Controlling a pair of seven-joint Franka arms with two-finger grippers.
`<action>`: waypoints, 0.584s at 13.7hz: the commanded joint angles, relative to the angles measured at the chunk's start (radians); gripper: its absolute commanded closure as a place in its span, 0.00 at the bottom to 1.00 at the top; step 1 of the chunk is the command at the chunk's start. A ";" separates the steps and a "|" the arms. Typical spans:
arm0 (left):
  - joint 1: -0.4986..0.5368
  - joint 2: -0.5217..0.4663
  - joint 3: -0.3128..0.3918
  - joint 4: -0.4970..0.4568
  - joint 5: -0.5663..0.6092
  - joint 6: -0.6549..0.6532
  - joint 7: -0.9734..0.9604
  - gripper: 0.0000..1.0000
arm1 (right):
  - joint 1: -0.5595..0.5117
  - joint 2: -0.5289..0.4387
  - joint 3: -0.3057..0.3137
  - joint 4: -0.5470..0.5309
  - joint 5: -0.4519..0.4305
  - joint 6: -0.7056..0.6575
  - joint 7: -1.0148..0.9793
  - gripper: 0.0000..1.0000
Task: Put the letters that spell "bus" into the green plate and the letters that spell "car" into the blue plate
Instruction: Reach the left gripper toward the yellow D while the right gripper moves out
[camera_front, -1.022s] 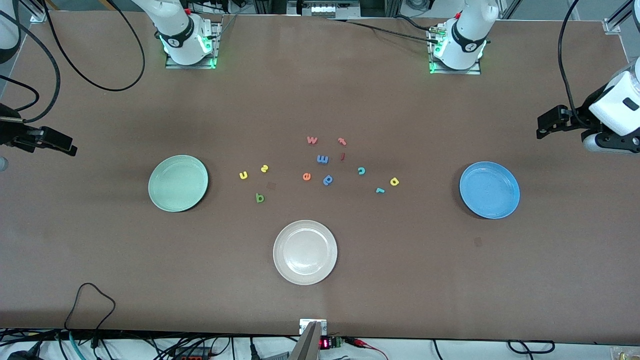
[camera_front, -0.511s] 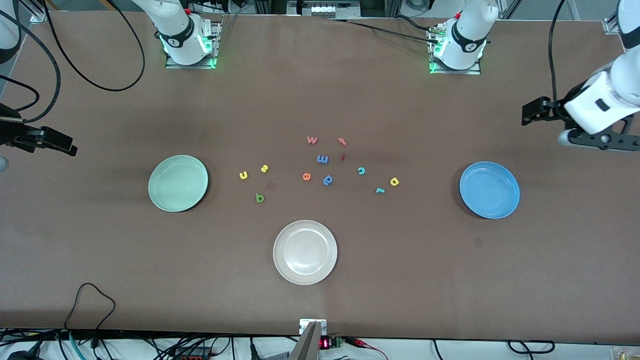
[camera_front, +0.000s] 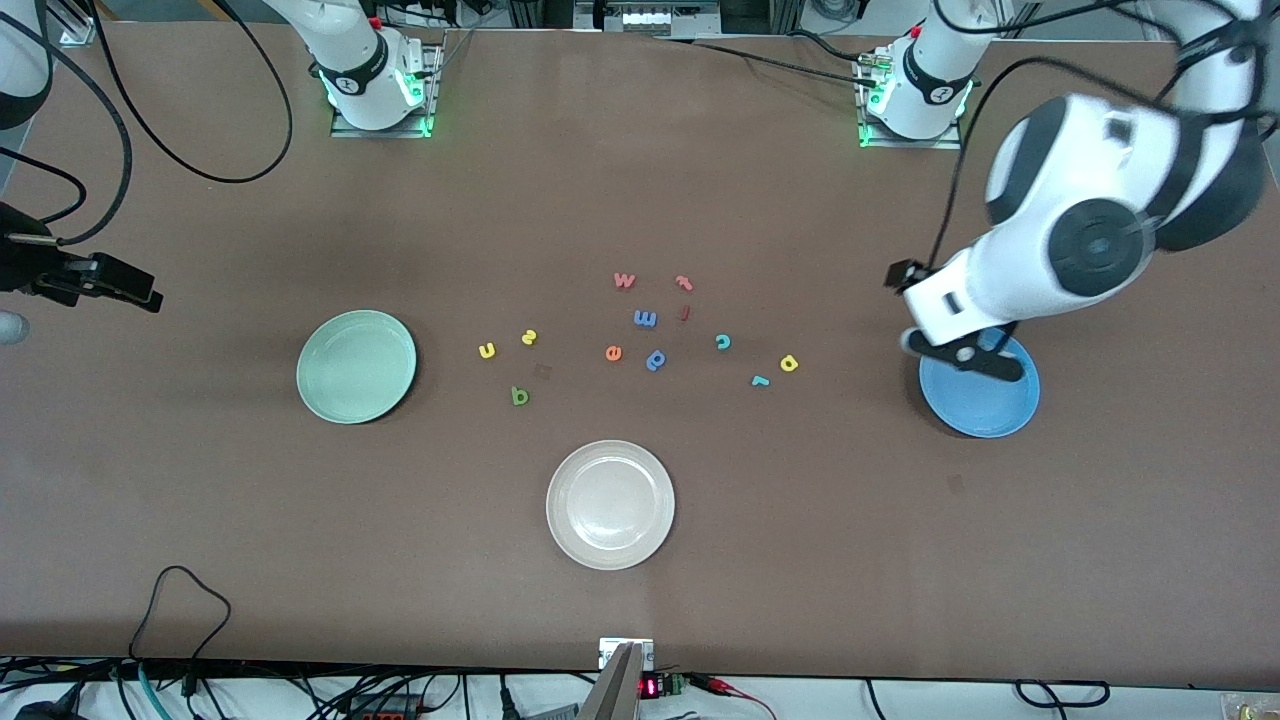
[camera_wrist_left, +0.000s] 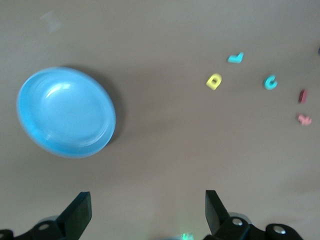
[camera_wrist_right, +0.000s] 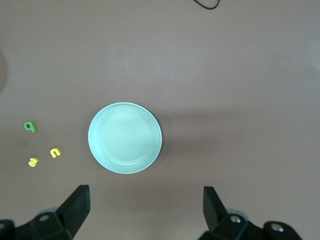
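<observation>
Lying on the tabletop (camera_front: 800, 560) between the empty green plate (camera_front: 356, 366) and empty blue plate (camera_front: 985, 400) are twelve letters, including b (camera_front: 519, 396), u (camera_front: 487, 350), s (camera_front: 528, 337), c (camera_front: 723, 342), a (camera_front: 788, 363), r (camera_front: 760, 380). One white plate (camera_front: 610, 505) sits nearer the camera. Left gripper (camera_wrist_left: 145, 212) hovers beside the blue plate, right gripper (camera_wrist_right: 145, 210) over bare table beside the green plate; both have fingers apart.

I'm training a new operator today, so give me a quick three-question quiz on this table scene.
1. True or false: the round pale green plate holds a letter.
2. Which tiny foam letter lies nearest the round sky-blue plate: A) yellow "a" B) dark green "b" C) orange "e"?
3. Over what is the left gripper, and how are its fingers?

Key: 1 false, it is empty. 2 A. 3 Over the bare brown table beside the sky-blue plate; fingers open.
</observation>
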 joint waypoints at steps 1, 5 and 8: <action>-0.077 0.085 0.006 0.026 -0.009 0.119 -0.022 0.00 | 0.010 0.041 0.009 0.003 0.006 0.045 0.016 0.00; -0.181 0.184 0.008 -0.014 -0.012 0.294 -0.073 0.00 | 0.099 0.125 0.009 0.001 -0.004 0.062 0.015 0.00; -0.183 0.149 0.006 -0.247 -0.003 0.568 -0.039 0.00 | 0.160 0.251 0.010 0.001 0.017 0.139 0.016 0.00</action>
